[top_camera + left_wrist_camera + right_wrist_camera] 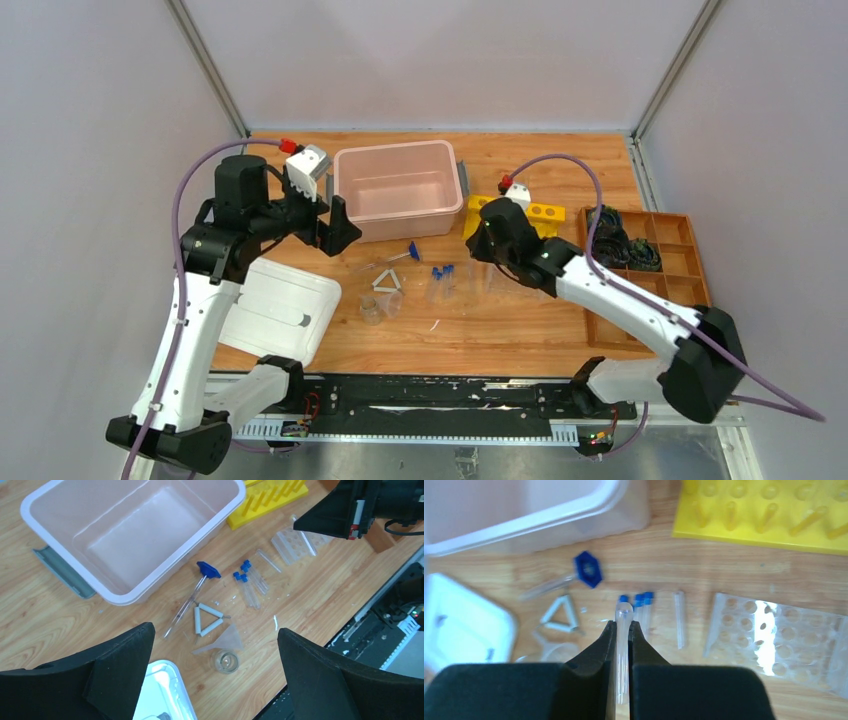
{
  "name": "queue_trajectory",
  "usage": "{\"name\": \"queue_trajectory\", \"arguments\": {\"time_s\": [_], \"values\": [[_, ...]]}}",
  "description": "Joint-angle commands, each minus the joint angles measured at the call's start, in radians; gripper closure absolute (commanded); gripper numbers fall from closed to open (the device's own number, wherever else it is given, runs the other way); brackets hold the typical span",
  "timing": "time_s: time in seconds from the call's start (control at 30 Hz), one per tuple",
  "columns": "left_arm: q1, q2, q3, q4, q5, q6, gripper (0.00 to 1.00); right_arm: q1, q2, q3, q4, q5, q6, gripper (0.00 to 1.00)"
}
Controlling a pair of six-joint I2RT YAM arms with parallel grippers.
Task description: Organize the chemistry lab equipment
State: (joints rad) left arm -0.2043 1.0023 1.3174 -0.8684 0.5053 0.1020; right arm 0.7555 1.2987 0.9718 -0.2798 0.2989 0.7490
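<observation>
Ok, our right gripper (623,626) pinches a clear tube (624,611) pointing 12 o'clock; clear rack (774,640) at 3; left gripper (215,632) wide open

No text, brand, number or sign can be read in any view. One item noted: a small red and white sticker (356,519) on the black housing of the right arm (385,500). In the left wrist view it lies well to the right of the pink tub (125,599), near the top edge. Its print is too small to read.
</observation>
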Motion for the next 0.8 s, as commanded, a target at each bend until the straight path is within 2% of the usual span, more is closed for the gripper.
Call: {"name": "queue_trajectory", "arguments": {"time_s": [0.0, 0.13, 0.33, 0.63, 0.77], "values": [[-0.003, -0.033, 0.027, 0.023, 0.093, -0.018, 0.00, 0.075, -0.145, -0.021, 0.127, -0.052, 0.019, 1.00], [-0.003, -0.040, -0.005, 0.023, 0.188, -0.027, 0.01, 0.174, -0.157, 0.056, 0.237, -0.040, -0.066, 1.00], [-0.003, -0.044, -0.055, 0.070, 0.321, -0.094, 0.06, 0.286, -0.077, 0.200, 0.348, -0.036, -0.141, 1.00], [-0.003, -0.042, -0.153, 0.216, 0.482, -0.274, 0.18, 0.356, 0.033, 0.294, 0.424, -0.064, -0.157, 1.00], [-0.003, -0.045, -0.196, 0.286, 0.502, -0.350, 0.22, 0.372, 0.043, 0.297, 0.444, -0.061, -0.161, 1.00]]}}
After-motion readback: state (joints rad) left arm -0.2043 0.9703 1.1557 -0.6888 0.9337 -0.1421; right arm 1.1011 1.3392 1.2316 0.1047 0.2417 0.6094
